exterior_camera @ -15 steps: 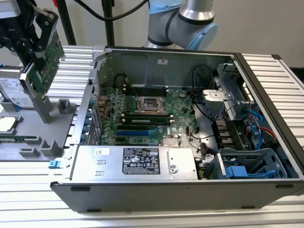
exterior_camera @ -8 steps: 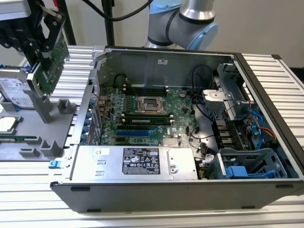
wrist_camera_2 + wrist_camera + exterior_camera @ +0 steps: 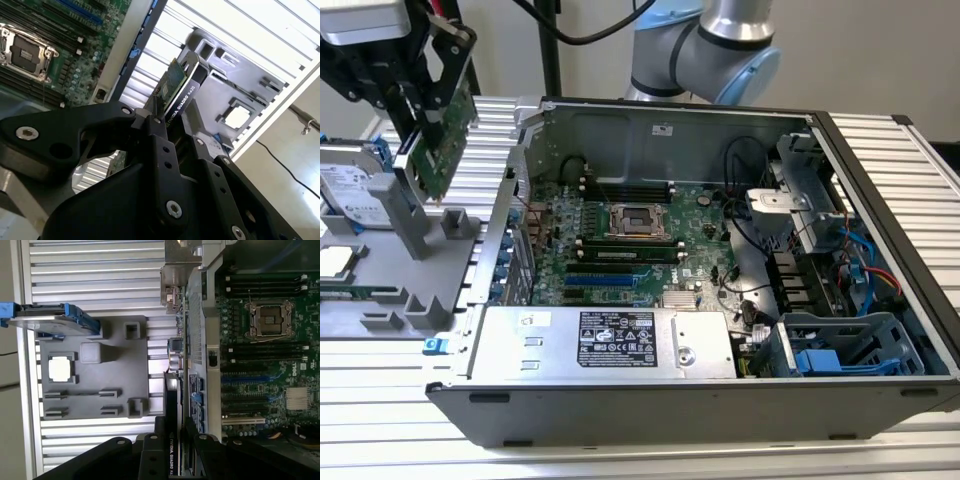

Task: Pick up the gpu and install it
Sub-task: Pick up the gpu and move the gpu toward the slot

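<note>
Green on one face and black on the other, the thin rectangular gpu [image 3: 438, 150] hangs tilted, pinched seemingly by its upper edge in the black gripper [image 3: 428, 110]. It is above the grey plastic parts tray [image 3: 420, 300], beside the open grey metal computer case [image 3: 670, 410], at the exterior view's left.

Green face and black edge are noted on the thin rectangular gpu card [image 3: 440, 148]; plain grey on the moulded plastic fixture [image 3: 125, 357].
</note>
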Robot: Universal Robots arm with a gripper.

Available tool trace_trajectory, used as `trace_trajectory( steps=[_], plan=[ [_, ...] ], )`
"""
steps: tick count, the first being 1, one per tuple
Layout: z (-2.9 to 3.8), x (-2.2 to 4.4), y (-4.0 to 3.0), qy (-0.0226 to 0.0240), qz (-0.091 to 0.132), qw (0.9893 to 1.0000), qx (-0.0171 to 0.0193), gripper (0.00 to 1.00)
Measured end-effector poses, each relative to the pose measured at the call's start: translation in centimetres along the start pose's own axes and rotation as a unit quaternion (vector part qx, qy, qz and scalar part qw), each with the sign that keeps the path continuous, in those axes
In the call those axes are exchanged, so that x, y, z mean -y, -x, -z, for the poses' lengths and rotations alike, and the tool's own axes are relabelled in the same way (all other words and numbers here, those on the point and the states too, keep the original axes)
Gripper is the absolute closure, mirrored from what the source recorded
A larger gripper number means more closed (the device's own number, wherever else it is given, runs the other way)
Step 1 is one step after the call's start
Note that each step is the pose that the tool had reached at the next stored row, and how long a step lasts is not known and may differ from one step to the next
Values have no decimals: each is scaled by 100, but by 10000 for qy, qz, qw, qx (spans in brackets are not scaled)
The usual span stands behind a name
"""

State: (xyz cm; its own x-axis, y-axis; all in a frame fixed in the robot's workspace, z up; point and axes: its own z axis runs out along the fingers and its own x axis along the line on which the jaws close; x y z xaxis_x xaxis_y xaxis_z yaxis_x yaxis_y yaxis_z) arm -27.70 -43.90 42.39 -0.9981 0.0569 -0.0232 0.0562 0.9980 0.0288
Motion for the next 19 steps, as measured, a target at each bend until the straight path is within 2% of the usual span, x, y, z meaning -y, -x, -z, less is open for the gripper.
trace_trajectory(
  steps=[19],
  plan=[
    [-8, -26, 289, 0, 0, 10000, -1, 100]
  ],
)
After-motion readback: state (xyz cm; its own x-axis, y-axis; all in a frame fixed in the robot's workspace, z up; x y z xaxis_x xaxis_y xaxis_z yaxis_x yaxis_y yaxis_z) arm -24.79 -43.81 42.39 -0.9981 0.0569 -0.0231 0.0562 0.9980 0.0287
